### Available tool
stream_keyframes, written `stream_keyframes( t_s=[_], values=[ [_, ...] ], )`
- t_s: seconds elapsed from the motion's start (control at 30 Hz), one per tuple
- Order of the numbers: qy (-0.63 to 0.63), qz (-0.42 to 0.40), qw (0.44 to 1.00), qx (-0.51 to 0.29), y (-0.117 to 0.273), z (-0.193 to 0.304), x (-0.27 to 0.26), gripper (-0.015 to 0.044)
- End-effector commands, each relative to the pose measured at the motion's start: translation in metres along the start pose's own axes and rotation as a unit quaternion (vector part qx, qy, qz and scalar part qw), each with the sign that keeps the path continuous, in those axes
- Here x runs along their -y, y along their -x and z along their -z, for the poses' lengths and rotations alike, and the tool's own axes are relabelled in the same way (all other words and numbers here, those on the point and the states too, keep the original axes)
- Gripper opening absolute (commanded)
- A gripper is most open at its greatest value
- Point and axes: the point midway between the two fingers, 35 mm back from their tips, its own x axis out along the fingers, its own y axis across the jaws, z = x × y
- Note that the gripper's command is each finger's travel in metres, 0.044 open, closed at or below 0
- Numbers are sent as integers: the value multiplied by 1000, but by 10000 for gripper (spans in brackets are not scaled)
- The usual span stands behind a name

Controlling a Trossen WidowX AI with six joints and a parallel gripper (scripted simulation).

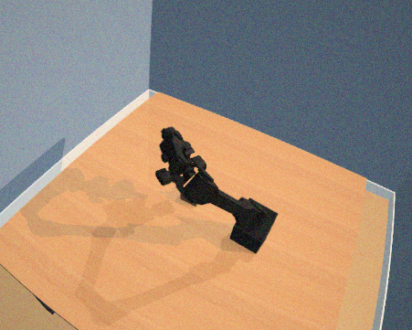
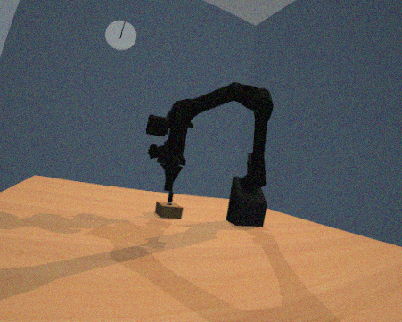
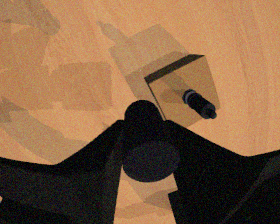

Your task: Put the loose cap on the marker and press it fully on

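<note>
The dark cap point(image 3: 150, 162) is held upright between the two fingers of my gripper point(image 3: 143, 126) point(image 2: 168, 187), which is shut on it. The marker point(image 3: 200, 104) point(image 2: 170, 197) stands upright in the holder block point(image 3: 200, 75) point(image 2: 169, 211), its dark tip end up and bare. In the wrist view the block and marker are to the upper right of the cap, with a sideways gap between cap and marker. In the exterior view the fingertips are just above the marker's height. In the top view the arm hides the fingertips, cap and marker.
The arm's base point(image 1: 255, 226) point(image 2: 246, 205) stands on the wooden table point(image 1: 269, 288) point(image 2: 200, 268), to the right of the holder block in the exterior view. Arm shadows fall across the table. Walls rise behind it, and one carries a round clock point(image 2: 115, 40).
</note>
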Motion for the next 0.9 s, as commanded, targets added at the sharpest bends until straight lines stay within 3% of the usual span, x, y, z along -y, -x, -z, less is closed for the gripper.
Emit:
stream_keyframes(
  t_s=[0.0, 0.47, 0.87],
  values=[
    [3, 1, 1000, -2, 3, -1, 14, 0],
    [9, -10, 1000, -8, 16, -1, 65, 0],
    [10, -11, 1000, -8, 9, 0, 66, 0]
  ],
)
